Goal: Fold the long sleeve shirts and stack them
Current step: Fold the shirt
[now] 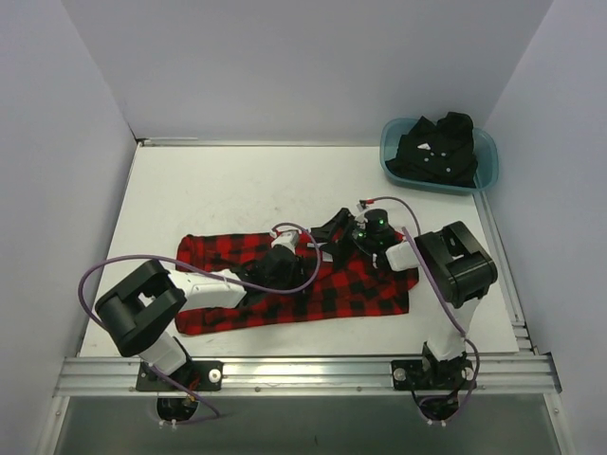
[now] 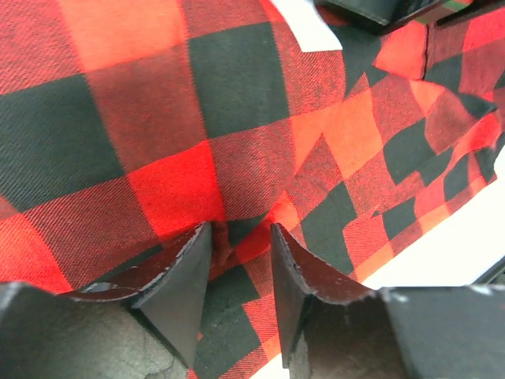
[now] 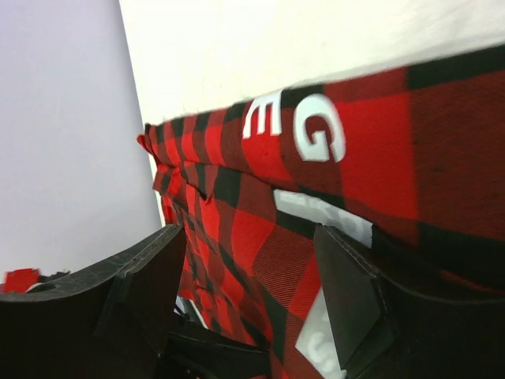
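You have bright, even overhead light, soft shadows; the right wrist view blurs the shirt (image 3: 379,158) up close.

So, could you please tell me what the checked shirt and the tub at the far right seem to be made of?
Red-and-black checked shirt: soft woven cloth, likely flannel. It looks matte, with fine diagonal twill lines and loose creases. Teal tub: probably moulded plastic, judging by its smooth, slightly translucent walls and rounded rim.
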`<state>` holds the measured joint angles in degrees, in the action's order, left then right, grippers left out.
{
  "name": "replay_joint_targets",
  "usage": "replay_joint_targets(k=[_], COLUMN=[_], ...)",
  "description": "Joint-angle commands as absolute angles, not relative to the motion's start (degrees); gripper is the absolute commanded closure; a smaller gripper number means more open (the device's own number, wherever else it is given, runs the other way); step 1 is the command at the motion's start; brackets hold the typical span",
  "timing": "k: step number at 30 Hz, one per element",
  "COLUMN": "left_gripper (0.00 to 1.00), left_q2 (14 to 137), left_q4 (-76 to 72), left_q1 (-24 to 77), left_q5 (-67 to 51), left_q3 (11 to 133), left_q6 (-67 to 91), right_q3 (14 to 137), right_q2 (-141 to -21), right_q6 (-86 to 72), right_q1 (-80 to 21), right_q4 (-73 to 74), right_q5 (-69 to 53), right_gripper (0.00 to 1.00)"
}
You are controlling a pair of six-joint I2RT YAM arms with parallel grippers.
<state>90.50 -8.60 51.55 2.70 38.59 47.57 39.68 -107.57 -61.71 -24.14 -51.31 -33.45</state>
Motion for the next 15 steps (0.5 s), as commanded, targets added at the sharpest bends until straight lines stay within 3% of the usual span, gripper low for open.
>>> replay_joint_targets(k=[1, 7, 15], left_gripper=[0.55, 0.57, 0.57], left_q2=[92.64, 92.64, 92.29], left_q4=[-9.49, -8.61, -7.12], left_q1=[51.94, 51.94, 53.08], left_q5=[1.23, 0.97, 1.23], left_q3=[35.07, 35.33, 37.09], left_q6=[50.97, 51.15, 49.92], right_q3=[35.69, 36.47, 35.86], right_q2=[-109.16, -104.51, -91.94], right_q6=[-58.64, -52.57, -51.67], right_q1=[-18.21, -10.47, -17.39], right_q4=[-50.98, -43.09, -37.0], right_q5=[-32.78, -34.27, -35.77], right_gripper=[0.32, 0.32, 0.32])
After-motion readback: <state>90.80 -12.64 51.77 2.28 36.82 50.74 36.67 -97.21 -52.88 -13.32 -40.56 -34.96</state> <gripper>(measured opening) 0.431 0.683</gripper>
